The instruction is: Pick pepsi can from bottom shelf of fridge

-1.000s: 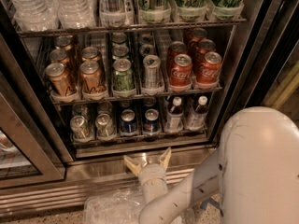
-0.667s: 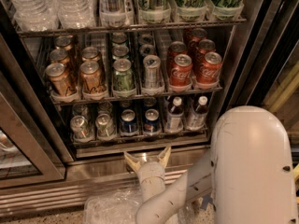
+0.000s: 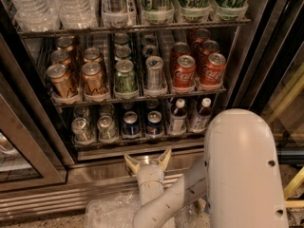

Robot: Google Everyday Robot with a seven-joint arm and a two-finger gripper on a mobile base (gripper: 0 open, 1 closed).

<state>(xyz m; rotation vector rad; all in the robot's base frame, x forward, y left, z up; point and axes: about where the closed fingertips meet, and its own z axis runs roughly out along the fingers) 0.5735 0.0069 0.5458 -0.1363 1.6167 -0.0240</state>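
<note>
Hovering just below the lip of the bottom shelf (image 3: 104, 145), the hand (image 3: 148, 161) holds its fingers apart, lined up under the pepsi can (image 3: 153, 123) for a straight reach in.

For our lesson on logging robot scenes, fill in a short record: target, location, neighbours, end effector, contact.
target: pepsi can, right one of two dark blue cans
location: front of bottom shelf, fridge
neighbours: silver cans to the left, bottles to the right
end effector: open, empty, below the shelf's front lip, roughly in line with the blue cans
contact: none with any can
</note>
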